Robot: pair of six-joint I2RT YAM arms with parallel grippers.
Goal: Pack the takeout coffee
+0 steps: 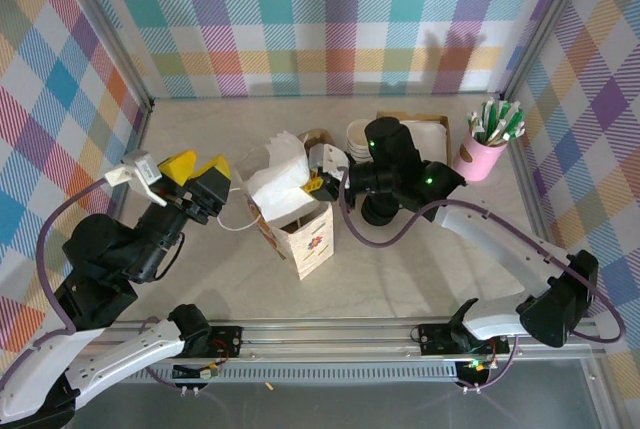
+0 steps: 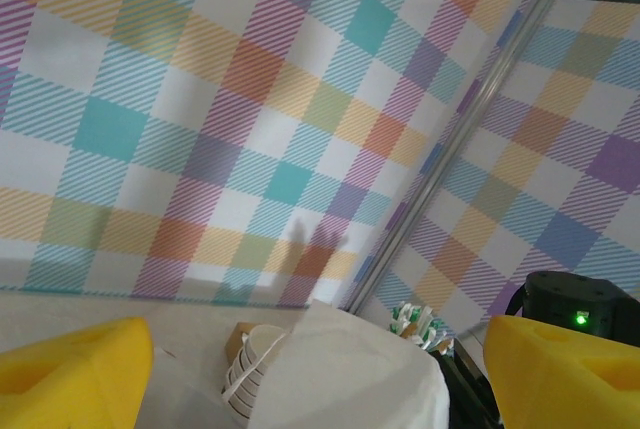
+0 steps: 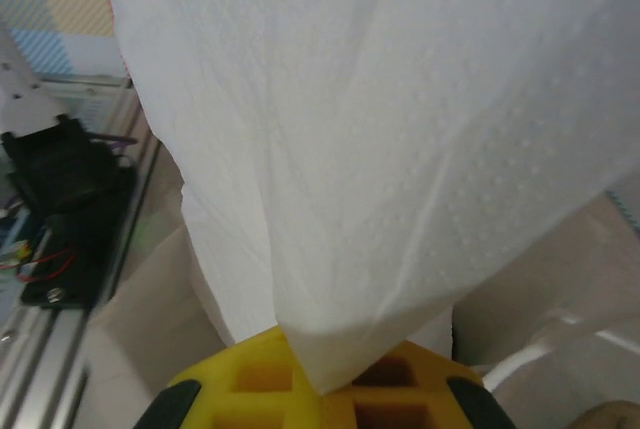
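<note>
Presently, right gripper (image 3: pixel 322 397): jaws pinched together on a white paper napkin (image 3: pixel 380 149), above the mouth of the paper bag (image 1: pixel 310 241). Next, left gripper (image 1: pixel 196 166): jaws apart, holding nothing, left of the bag. Whereabouts of the takeout coffee: cannot tell; possibly inside the bag, under the napkin. Judged status: napkin not yet released, bag unclosed, packing unfinished.

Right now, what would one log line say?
right gripper: shut on napkin | napkin: at paper bag opening | left gripper: open, empty
</note>
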